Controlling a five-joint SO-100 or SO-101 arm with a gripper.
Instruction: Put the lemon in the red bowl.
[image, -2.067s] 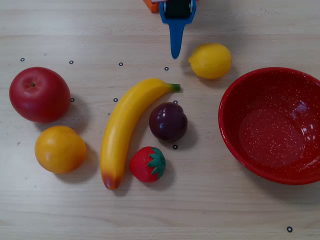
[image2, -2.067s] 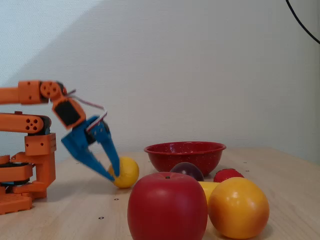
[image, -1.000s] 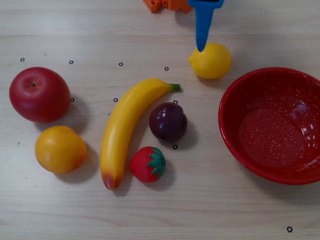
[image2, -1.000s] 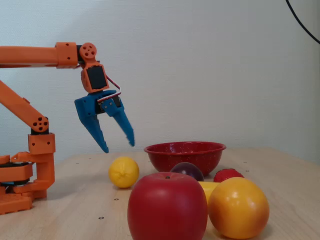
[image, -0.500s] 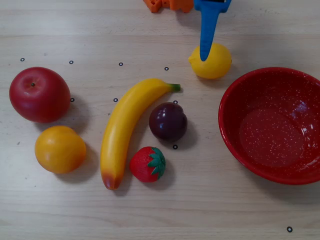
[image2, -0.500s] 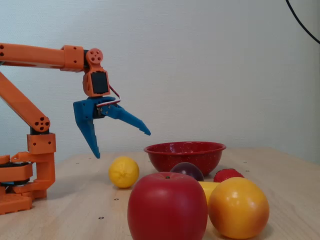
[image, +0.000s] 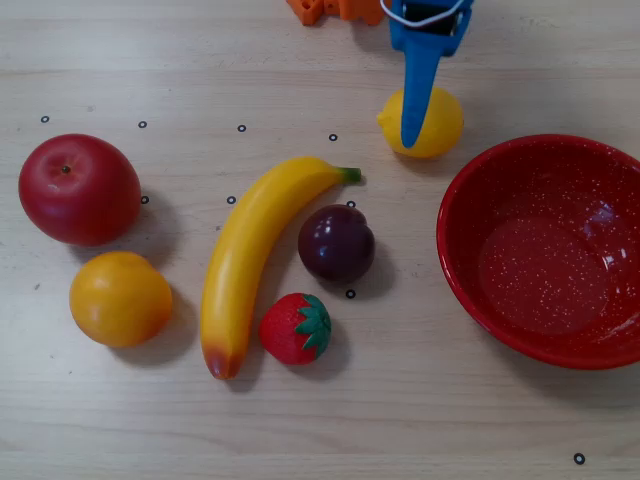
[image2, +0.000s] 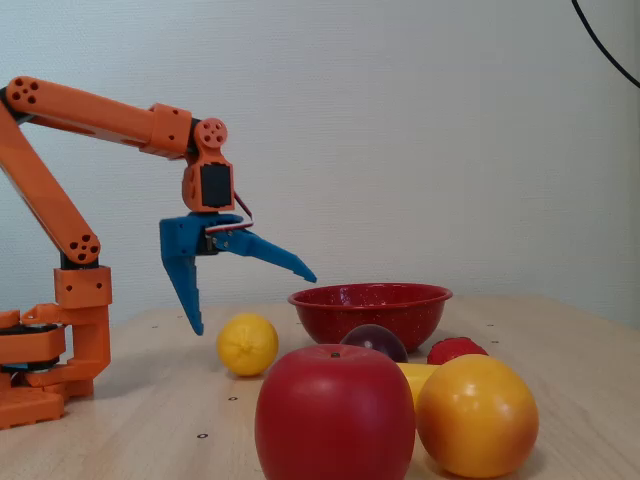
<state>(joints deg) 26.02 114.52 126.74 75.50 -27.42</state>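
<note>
The lemon (image: 443, 122) lies on the wooden table near the top of the overhead view, just left of the red bowl (image: 455, 215). In the fixed view the lemon (image2: 247, 344) rests left of the bowl (image2: 370, 310), which holds nothing. My blue gripper (image2: 255, 302) hangs open wide above the lemon, one finger pointing down behind it, the other stretched out toward the bowl. Neither finger touches the fruit. From overhead the gripper (image: 412, 95) covers the lemon's left part.
Left of the bowl lie a banana (image: 255, 250), a plum (image: 336, 243) and a strawberry (image: 296, 328). A red apple (image: 78, 189) and an orange (image: 120, 298) sit at far left. The arm's orange base (image2: 50, 350) stands at the table's back.
The gripper rose from the table beside the lemon, opened wide and moved out over it. The lemon and the other fruit have not moved.
</note>
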